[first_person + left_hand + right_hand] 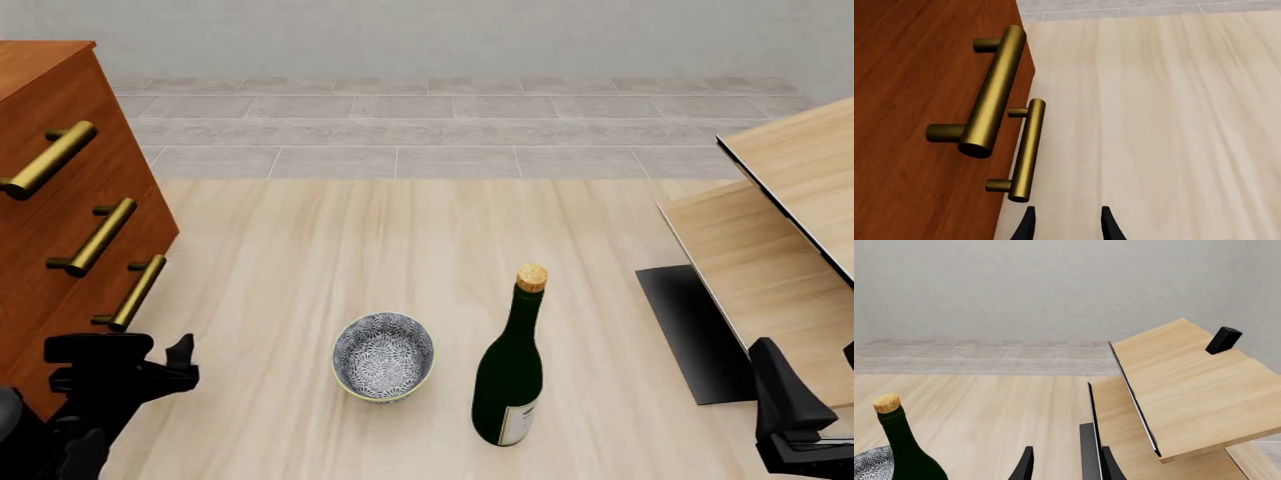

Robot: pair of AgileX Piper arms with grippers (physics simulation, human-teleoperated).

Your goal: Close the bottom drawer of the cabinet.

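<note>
The reddish-brown cabinet [60, 110] stands at the left with three brass bar handles. The bottom drawer [60, 335] has the lowest handle [134, 292]; its front looks level with the two above, with no step showing. In the left wrist view the smaller, farther handle [1026, 150] is the bottom drawer's and the larger one [994, 95] belongs to the drawer above. My left gripper [147, 360] is open and empty, close beside the bottom drawer's front and not touching it; its fingertips [1029, 222] show. My right gripper [787, 405] is open and empty at the near right.
A patterned bowl [383, 355] and a dark green corked bottle [510, 370] stand on the pale wood floor between the arms. Pale light-wood furniture [787, 220] with a black panel [687, 330] is at the right, close to my right gripper [1067, 465].
</note>
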